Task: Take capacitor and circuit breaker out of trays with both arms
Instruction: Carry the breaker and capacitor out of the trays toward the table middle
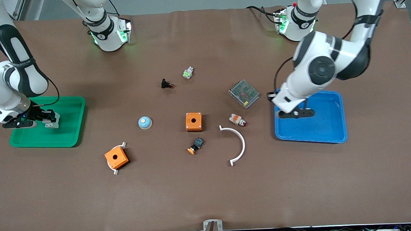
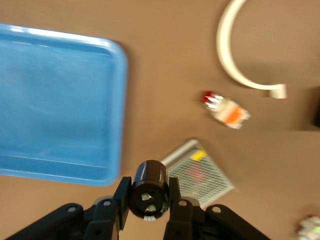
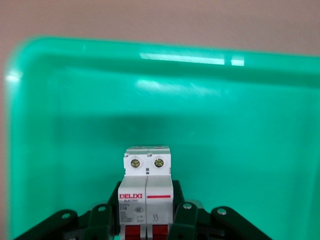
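The capacitor (image 2: 150,175), a small black cylinder, sits clamped between the fingers of my left gripper (image 2: 148,192), which is shut on it. That gripper (image 1: 272,96) hangs over the table at the edge of the blue tray (image 1: 327,124), between the tray's corner (image 2: 107,170) and a mesh-topped box. The breaker (image 3: 146,190), a white-grey block with red levers, is held in my right gripper (image 3: 146,202), shut on its sides. That gripper (image 1: 49,121) and the breaker (image 1: 53,123) are over the floor of the green tray (image 1: 70,111).
Mid-table lie a mesh-topped box (image 1: 244,93), a white-and-orange-red cylinder (image 1: 237,119), a white arc (image 1: 239,141), two orange boxes (image 1: 193,121) (image 1: 116,157), an orange-capped push-button (image 1: 195,146), a blue-white dome (image 1: 144,122), a red-tipped black part (image 1: 166,84) and a green-white part (image 1: 188,73).
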{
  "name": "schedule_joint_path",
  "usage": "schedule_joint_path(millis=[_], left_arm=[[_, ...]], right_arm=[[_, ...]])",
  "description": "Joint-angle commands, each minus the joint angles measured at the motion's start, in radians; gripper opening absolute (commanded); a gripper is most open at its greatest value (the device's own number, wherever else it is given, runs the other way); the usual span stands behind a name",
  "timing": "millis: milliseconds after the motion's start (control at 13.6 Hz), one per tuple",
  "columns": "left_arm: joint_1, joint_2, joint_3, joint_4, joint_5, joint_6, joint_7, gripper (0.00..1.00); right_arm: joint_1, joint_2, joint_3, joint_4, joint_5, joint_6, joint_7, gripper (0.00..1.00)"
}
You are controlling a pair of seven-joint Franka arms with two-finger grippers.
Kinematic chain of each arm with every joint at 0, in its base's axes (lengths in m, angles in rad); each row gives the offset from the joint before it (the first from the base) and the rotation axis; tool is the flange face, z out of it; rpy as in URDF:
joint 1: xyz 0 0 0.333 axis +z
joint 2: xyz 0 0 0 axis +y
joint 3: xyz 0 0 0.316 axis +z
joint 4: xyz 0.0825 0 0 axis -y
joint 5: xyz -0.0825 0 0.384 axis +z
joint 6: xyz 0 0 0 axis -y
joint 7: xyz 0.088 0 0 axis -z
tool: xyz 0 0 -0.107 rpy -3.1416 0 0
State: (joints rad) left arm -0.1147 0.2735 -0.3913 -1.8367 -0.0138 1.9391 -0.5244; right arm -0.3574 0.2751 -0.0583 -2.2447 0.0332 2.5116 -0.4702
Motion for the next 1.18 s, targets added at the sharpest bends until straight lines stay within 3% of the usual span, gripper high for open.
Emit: schedule_joint_path(millis=[0,221,515,736,1104], left_arm=[[-0.113,0.148,-0.001,0.146,-0.003,-0.014,-0.164,0.21],[-0.193,0.246,0.0,0.2,0.0,0.071,-0.33,0.22],[-0.261,0.346,0.006,0.194,0.024,0.231,-0.468,0.23],[-0.286,0.394,0.008,0.169,0.072,0.284,-0.52,0.23],[-0.301,0.414,0.006,0.1,0.127,0.367,-0.562,0.23]], right_arm=[[0.113,-0.118,0.0,0.121,0.016,-0.294,0.137,0.0],[0.298,-0.198,0.0,0.149,0.016,-0.427,0.359,0.01],[0.604,-0.195,0.001,0.145,0.016,-0.383,0.703,0.01],[0.774,-0.114,0.0,0.143,0.016,-0.266,0.926,0.0],[0.906,0.033,0.001,0.146,0.02,-0.119,0.996,0.0]])
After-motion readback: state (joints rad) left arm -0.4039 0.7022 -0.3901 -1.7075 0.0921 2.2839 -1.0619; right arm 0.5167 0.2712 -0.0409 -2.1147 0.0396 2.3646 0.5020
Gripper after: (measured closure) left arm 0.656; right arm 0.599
